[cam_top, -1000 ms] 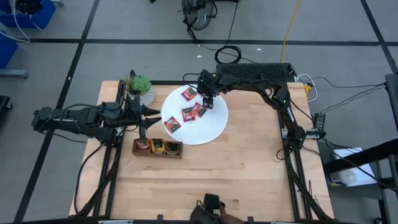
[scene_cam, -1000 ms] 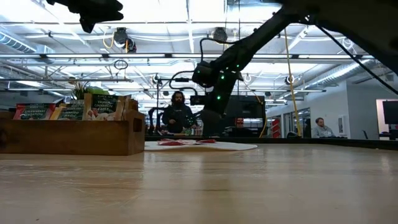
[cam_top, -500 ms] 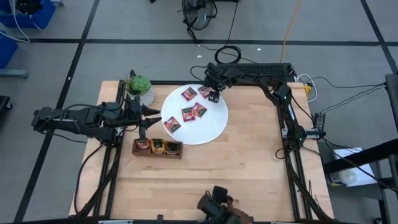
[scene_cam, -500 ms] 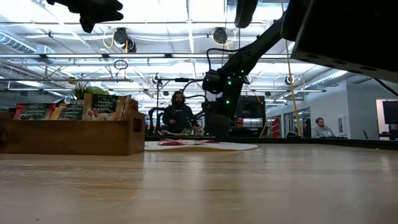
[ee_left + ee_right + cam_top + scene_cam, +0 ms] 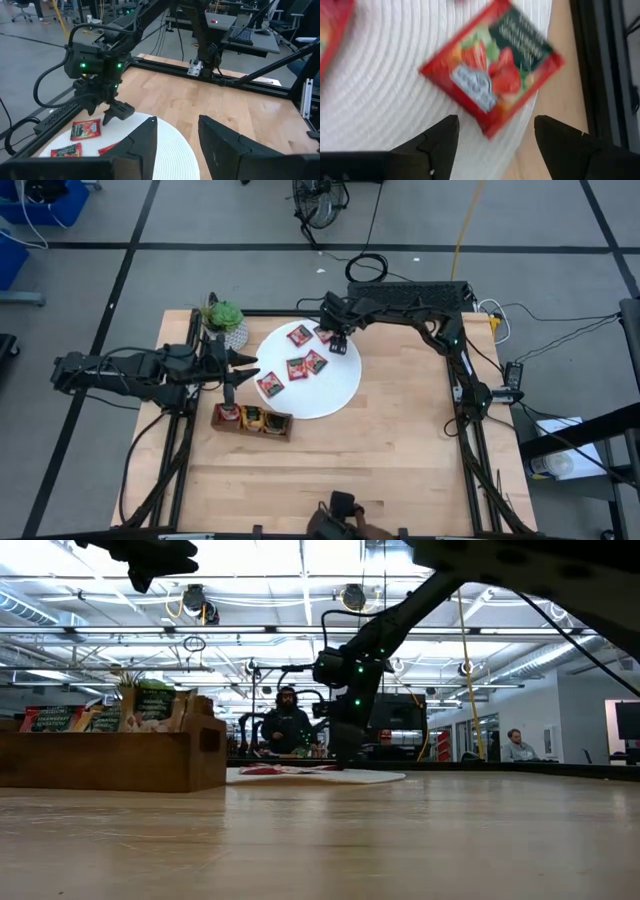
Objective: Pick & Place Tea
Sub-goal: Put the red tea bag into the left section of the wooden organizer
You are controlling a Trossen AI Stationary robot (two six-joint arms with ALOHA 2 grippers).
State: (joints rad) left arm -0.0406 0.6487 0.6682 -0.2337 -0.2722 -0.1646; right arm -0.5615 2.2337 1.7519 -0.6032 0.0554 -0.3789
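I am hovering my right gripper [image 5: 340, 340], jaws wide and empty, over a red strawberry sachet [image 5: 492, 75] at the white disc's [image 5: 330, 395] far edge, risking nudging it onto the tabletop [image 5: 400, 440].

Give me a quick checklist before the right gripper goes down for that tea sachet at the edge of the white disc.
1. Right gripper open: ok, fingers spread in its wrist view.
2. Target sachet between the finger lines: ok, centred just ahead of them.
3. Sachet lying flat on the white disc: ok, though near its rim.
4. Neighbouring sachets clear of the target: ok, apart.
5. Left gripper out of the way: ok, open, over the disc's opposite edge.
6. Free space in the wooden tray: cannot tell.
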